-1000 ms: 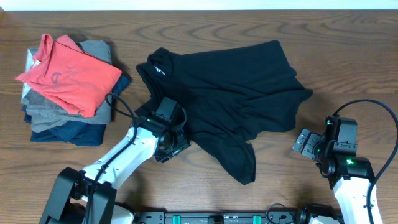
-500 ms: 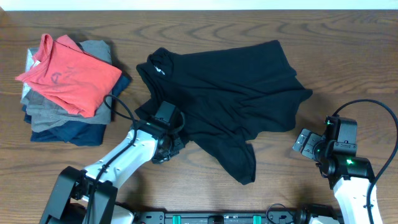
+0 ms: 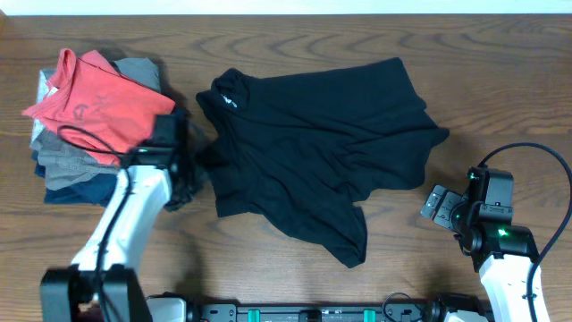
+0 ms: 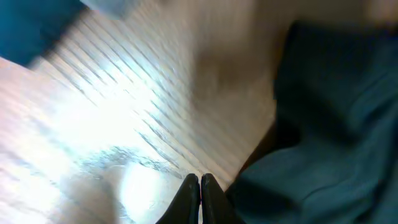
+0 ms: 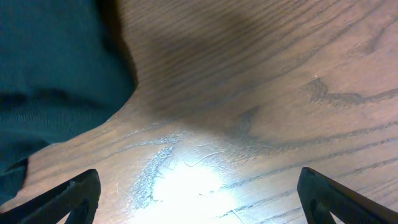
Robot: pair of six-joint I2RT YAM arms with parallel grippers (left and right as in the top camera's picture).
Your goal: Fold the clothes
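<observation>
Left gripper (image 4: 199, 183): fingers pressed together, gripping nothing, over the table (image 4: 124, 124) between the stack (image 3: 94, 116) and the shirt (image 3: 322, 143). Right gripper (image 5: 199, 196): fingers spread wide, empty, near the shirt's right edge. The shirt lies crumpled mid-table.

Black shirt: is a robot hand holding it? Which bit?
Nothing is held. Left gripper shut beside the black shirt, right gripper open over bare table.
</observation>
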